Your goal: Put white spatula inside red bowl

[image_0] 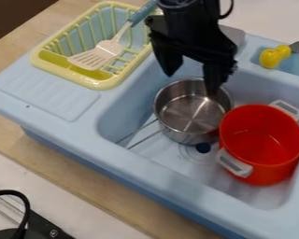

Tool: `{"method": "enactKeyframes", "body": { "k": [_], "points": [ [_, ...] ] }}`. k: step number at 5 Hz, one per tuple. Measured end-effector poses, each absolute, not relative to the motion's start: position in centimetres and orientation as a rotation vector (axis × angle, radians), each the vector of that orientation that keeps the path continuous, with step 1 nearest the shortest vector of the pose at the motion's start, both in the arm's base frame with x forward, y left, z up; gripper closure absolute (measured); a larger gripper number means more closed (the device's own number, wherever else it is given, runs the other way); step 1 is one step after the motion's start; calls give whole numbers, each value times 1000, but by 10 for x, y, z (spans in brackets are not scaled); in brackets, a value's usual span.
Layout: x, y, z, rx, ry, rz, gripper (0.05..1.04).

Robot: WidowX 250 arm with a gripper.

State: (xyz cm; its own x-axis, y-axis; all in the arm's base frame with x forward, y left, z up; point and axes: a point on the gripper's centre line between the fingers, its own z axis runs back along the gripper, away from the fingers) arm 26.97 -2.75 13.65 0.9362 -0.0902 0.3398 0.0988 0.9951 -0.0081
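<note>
Right now the white spatula point(98, 55) lies in the yellow dish rack point(101, 85) at the far left of the light blue sink unit point(55, 114), its slotted pale head toward the near left and its blue-green handle slanting up to the far right, across the rack's rim and close to the black arm. The gripper point(191, 80) hangs down from the far side, right of the rack and above the far part of the basin point(130, 105), with its fingers point(168, 61) wide apart and nothing between them. The left one shows between the rack and the steel pot point(190, 114); the right one shows in front of that pot's far right rim, and whether it touches the metal I cannot tell. The pot stands upright in the middle of the basin, its thin wire handle pointing to the near left. Just beside it, on the right, the red bowl point(261, 140) stands upright and open, a deep one with two pale grey handles, one on its near left side and one at its far right. A dark drain point(203, 148) shows between the two, at their near side. A yellow toy point(270, 58) with a grey end sits in the small far right compartment. The wooden bench point(83, 170) runs under the unit, and a black cable point(26, 205) curves at the near left.
</note>
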Motion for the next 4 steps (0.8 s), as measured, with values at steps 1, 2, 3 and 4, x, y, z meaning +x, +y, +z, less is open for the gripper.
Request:
{"method": "enactKeyframes", "body": {
  "k": [1,2,3,4],
  "points": [
    [276,-6,142,25,-372,-68,87],
    [284,13,152,71,-375,-38,87],
    [302,40,158,99,-392,16,87],
    [327,69,164,115,-425,51,87]
  ]
}}
